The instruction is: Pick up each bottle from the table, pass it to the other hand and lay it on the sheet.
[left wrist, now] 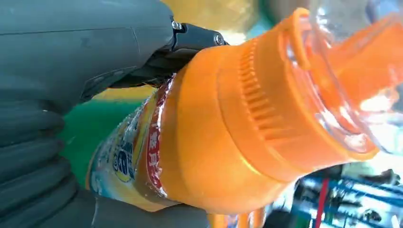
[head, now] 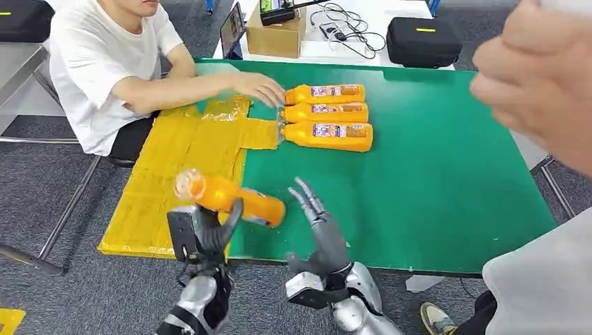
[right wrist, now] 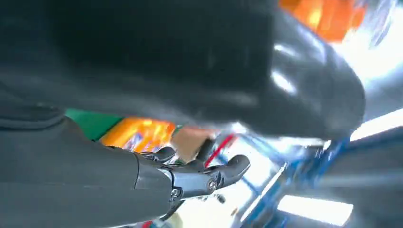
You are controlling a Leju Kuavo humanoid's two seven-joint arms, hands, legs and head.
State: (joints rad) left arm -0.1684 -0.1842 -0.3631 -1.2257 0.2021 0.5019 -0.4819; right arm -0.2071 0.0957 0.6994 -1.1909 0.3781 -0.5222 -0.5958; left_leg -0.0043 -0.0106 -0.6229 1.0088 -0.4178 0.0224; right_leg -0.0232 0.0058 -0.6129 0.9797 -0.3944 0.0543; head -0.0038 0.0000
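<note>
L hand (head: 204,234) fingers clamped on bottle (head: 234,198); R hand (head: 322,234) fingers apart, empty.

I see my left robot hand (head: 204,234) raised at seven o'clock, fingers wrapped around an orange bottle (head: 234,198). My right robot hand (head: 317,230) stands upright at six o'clock, fingers spread, holding nothing.
</note>
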